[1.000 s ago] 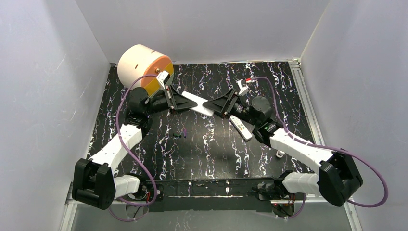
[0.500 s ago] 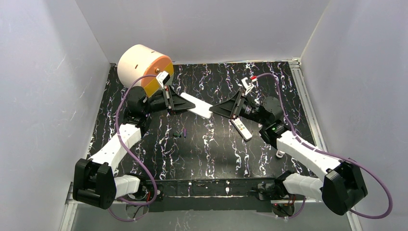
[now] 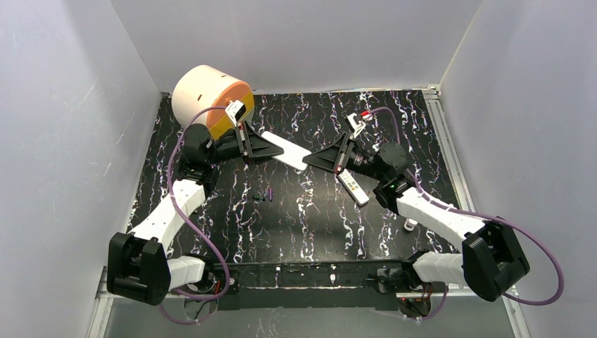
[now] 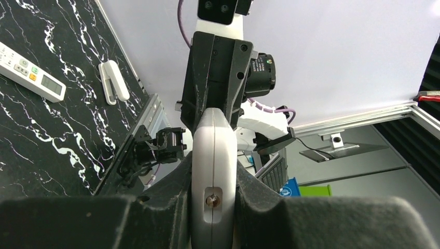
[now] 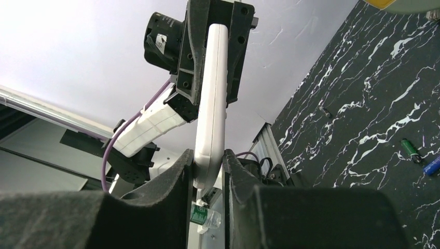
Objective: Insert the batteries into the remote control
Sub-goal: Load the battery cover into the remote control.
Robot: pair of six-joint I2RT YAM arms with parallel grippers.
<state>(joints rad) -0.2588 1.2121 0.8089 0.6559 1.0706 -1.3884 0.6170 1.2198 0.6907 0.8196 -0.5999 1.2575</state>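
A long white remote control (image 3: 290, 151) hangs in the air between both arms above the black marbled table (image 3: 317, 225). My left gripper (image 3: 271, 151) is shut on one end of it (image 4: 214, 171), its pads pressed to both sides. My right gripper (image 3: 311, 160) is shut on the other end, and the remote (image 5: 212, 104) stands edge-on between its fingers (image 5: 207, 176). Two batteries lie on the table below: a purple one (image 3: 270, 193) and a dark green one (image 3: 259, 198), also seen in the right wrist view, green (image 5: 411, 150) and purple (image 5: 431, 166).
A second white remote with buttons (image 3: 352, 187) lies on the table under the right arm, also seen as the buttoned remote (image 4: 31, 78). A small white stapler lies near the right edge. A round white and orange container (image 3: 211, 98) stands at the back left.
My right gripper drew back slightly with wider jaws, then came in again and closed on the remote's free end. The left gripper kept its hold.
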